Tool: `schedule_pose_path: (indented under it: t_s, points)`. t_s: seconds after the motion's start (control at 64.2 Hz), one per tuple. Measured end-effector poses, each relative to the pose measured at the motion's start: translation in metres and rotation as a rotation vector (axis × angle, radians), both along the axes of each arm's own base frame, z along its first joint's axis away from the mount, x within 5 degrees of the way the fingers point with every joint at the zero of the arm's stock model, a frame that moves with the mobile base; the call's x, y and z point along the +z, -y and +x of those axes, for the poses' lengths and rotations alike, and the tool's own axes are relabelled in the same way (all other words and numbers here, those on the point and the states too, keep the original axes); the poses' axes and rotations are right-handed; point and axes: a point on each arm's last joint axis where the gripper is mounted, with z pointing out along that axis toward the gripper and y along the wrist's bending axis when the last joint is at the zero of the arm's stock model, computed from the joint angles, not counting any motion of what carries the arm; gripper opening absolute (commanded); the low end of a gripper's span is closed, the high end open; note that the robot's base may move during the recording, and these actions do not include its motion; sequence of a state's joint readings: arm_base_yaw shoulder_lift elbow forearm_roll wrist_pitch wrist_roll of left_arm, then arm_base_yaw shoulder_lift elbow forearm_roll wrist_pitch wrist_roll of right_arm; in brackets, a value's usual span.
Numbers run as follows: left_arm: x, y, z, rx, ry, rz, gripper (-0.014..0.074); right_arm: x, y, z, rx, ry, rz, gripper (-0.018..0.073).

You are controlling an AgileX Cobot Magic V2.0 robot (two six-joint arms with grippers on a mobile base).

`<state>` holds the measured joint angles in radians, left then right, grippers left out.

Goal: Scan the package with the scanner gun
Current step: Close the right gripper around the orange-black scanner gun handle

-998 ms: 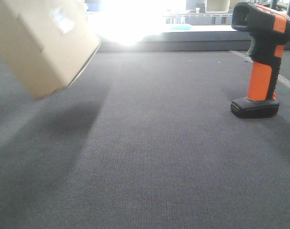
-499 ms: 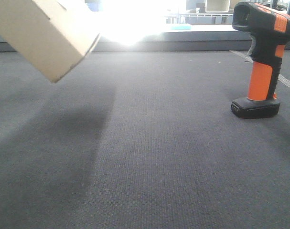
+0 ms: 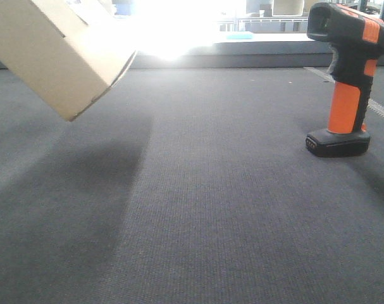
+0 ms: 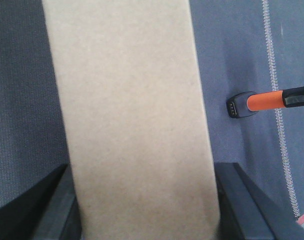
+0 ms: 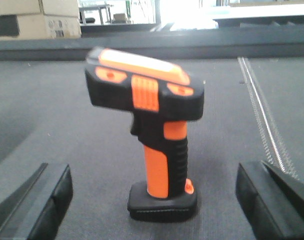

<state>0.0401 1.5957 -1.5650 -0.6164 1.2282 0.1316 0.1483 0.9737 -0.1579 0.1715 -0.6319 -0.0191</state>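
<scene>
Left pincer (image 4: 149, 170) clamping package (image 3: 59, 50), holding it tilted off bench (image 3: 229, 209), upper left of front frame. Scanner gun (image 3: 346, 76) standing upright at right (untouched). Right pincer (image 5: 152, 172) gaping, flanking gun without contact. Next step, likely: closing around gun, lifting, aiming at package.

Strong backlight beyond the far edge of the bench (image 3: 242, 209) blows out the front view's top and washes the upper corner of the package (image 3: 52, 57). A broad soft shadow lies beneath. The scanner gun (image 5: 152, 100) is slightly blurred in the right wrist view.
</scene>
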Motion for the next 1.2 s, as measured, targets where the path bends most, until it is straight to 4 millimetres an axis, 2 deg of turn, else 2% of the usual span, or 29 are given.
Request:
schedule_pose_path:
  t_s: [0.078,0.265,0.514,0.811,1.2]
  points:
    - [0.000,0.000,0.000,0.000,0.000,0.000,-0.0111,-0.005,-0.002,0.010,0.001,-0.031,-0.007,0.0568]
    - [0.000,0.000,0.000,0.000,0.000,0.000,-0.0111,-0.001,-0.007,0.041,0.000,-0.049,-0.012,0.0568]
    - [0.000,0.000,0.000,0.000,0.000,0.000,-0.0111,-0.003,-0.011,0.072,0.000,-0.077,-0.017,0.0568]
    - [0.000,0.000,0.000,0.000,0.000,0.000,-0.0111,-0.013,-0.012,0.093,-0.032,-0.101,-0.001,0.0568]
    - [0.000,0.000,0.000,0.000,0.000,0.007,-0.0111,-0.013,-0.014,0.115,-0.046,-0.092,0.010,0.0568]
